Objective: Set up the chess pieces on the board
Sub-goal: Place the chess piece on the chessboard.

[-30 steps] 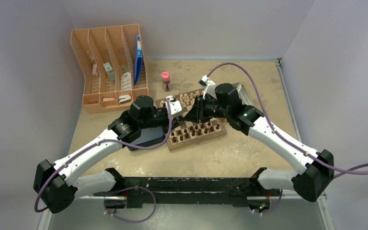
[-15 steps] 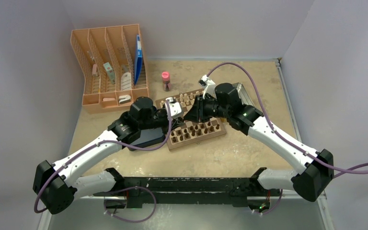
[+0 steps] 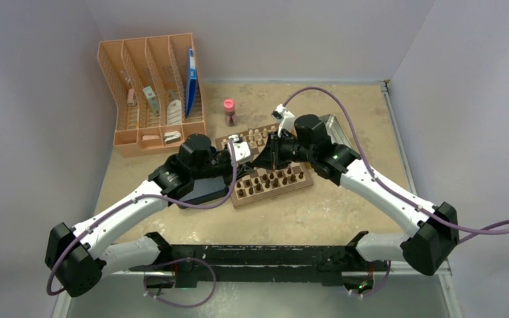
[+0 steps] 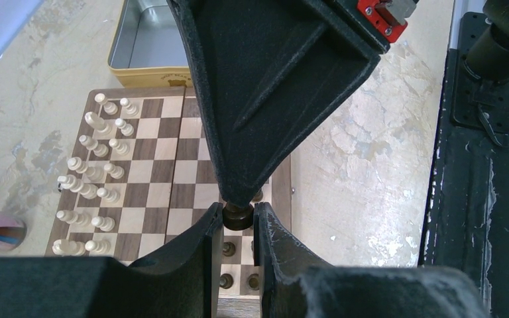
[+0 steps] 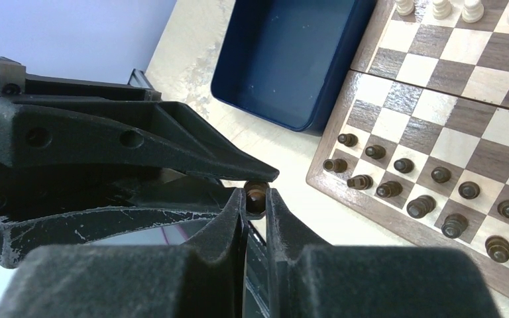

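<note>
My left claw [image 4: 237, 218] is clamped on one dark piece [image 4: 237, 214]. My right claw [image 5: 255, 199] is pinched on that same piece from the other side. The two claws meet tip to tip, and the piece is up off the board [image 4: 172, 165].

I only see a small round bit of the piece between the fingers, so I can't tell which kind it is. From the top camera the piece is hidden between the claws, and the arms cover much of the board too. In the left wrist view the right claw blocks the far part of the board. In the right wrist view the board is cut off at the right edge.

Since a second ago my right arm [image 3: 371, 185] has swung a little to the left, and its purple cable [image 3: 318, 93] has shifted with it. The left arm looks the same.

I count more than twelve dark pieces [image 5: 403, 165] standing on the board in two rows. The pale pieces [image 4: 99, 192] stand in two rows on the far side. They overlap, so I can't count them for sure.

On the counter [image 4: 351, 152] I see one blue box [image 5: 285, 59], one silver tin [image 4: 146, 40], one pink bottle [image 3: 228, 111] and one orange rack [image 3: 152, 93].
</note>
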